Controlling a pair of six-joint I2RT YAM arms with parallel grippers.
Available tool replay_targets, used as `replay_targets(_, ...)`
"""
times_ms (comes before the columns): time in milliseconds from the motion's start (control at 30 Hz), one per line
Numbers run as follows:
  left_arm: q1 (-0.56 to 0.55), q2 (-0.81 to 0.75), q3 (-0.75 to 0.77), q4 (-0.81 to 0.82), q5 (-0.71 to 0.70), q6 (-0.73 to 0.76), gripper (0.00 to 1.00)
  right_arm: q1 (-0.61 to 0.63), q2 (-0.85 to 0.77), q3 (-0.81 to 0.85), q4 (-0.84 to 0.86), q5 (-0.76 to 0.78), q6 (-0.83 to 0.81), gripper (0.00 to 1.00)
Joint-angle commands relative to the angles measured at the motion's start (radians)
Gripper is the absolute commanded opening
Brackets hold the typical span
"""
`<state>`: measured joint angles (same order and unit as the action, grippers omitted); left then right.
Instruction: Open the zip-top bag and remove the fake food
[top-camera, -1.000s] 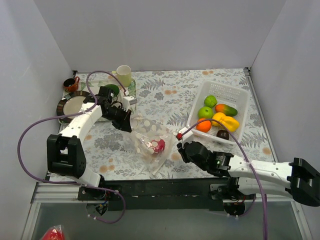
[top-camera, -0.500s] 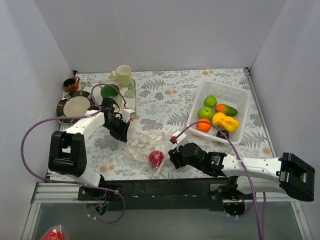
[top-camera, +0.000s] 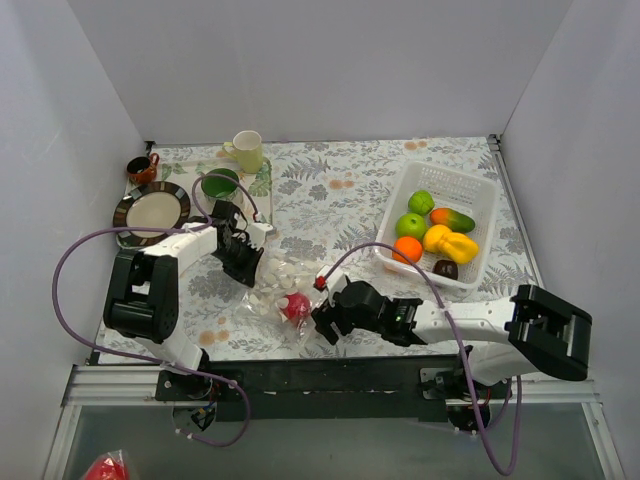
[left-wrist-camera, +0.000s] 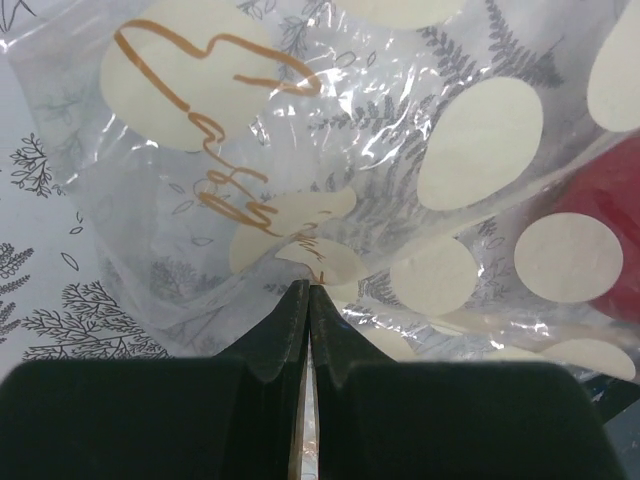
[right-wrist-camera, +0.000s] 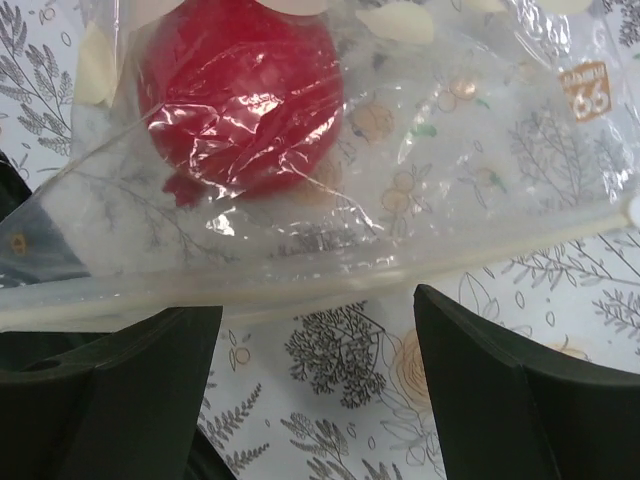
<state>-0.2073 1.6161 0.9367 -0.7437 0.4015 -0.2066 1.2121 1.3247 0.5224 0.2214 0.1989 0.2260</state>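
Pinches a fold of the zip-top bag (left-wrist-camera: 250, 200) in the tightly closed left gripper (left-wrist-camera: 308, 292), probably to anchor it. Holds the right gripper (right-wrist-camera: 318, 330) wide apart and empty, the zip edge just ahead of its jaws and one red fake food (right-wrist-camera: 240, 90) inside, beyond. Compared with a second ago, stands far wider at the right jaws and closer to the bag.

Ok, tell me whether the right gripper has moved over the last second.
Yes. The right gripper has slid left, away from the white basket, up to the zip-top bag.
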Motion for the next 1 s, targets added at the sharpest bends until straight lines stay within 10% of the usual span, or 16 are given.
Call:
replay_targets(0,-0.017,-0.010,0.007,0.023,-0.006,-0.013,0.00,0.004,0.063,0.086,0.116,-0.049,-0.030,0.85)
replay_targets(967,-0.104,-0.015,-0.078,0.000,0.077,-0.040,0.00,0.030,0.470,0.452,0.108,-0.021,-0.122,0.92)
